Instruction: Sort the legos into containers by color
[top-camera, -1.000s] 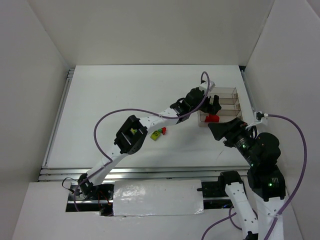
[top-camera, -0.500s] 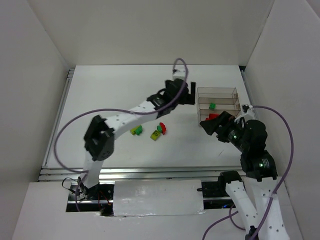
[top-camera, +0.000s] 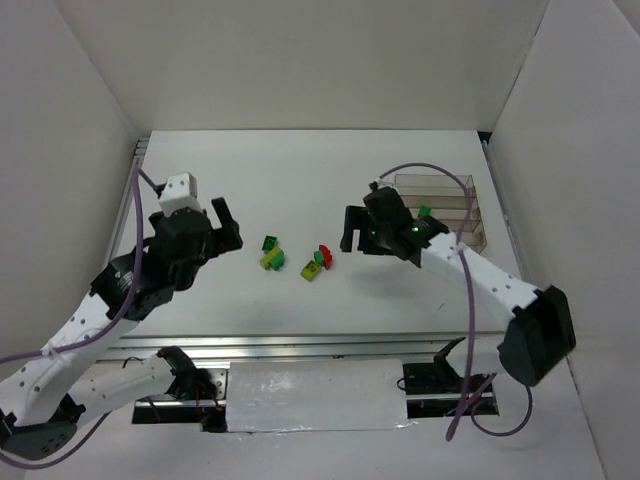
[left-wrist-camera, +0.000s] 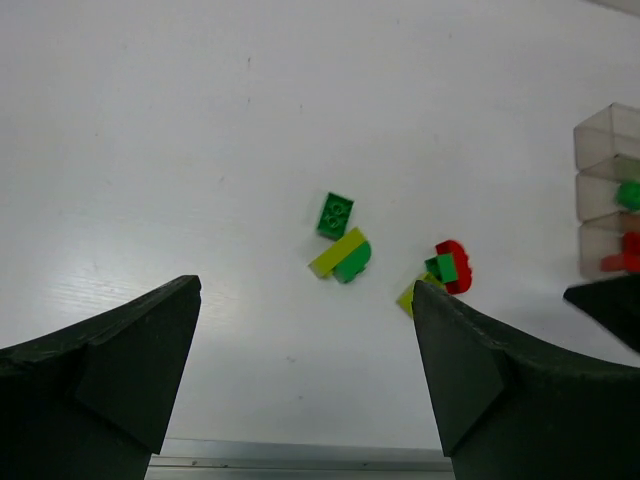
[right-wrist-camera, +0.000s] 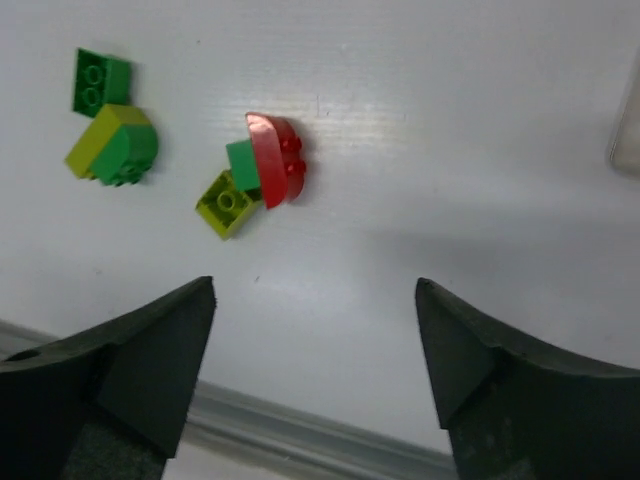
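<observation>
Loose bricks: five pieces lie on the white table (top-camera: 250, 170), in two small clusters between the two arms.
Left cluster: a dark green brick (left-wrist-camera: 335, 214) sits just beside a yellow-green and green piece (left-wrist-camera: 343, 257), corner to corner.
Right cluster: a red rounded brick (right-wrist-camera: 275, 158) has a small green brick (right-wrist-camera: 243, 165) pressed against its side, and a yellow-green brick (right-wrist-camera: 228, 203) touches that green one.
Tray: the clear tray (top-camera: 460, 190) stands at the right side of the table, well apart from both clusters.
Sorted so far: a green tray brick (top-camera: 424, 212) lies in one compartment; a red tray brick (left-wrist-camera: 628, 243) lies in the neighbouring one, nearer the arms. The farthest compartment seen from the left wrist shows nothing inside.
Right gripper: the right gripper (top-camera: 350, 230) hangs between the tray and the right cluster, fingers spread wide and holding nothing. Its wrist view looks at a slant on the red rounded brick.
Left gripper: the left gripper (top-camera: 225, 225) hovers left of the bricks, well apart from them, fingers also spread and empty.
</observation>
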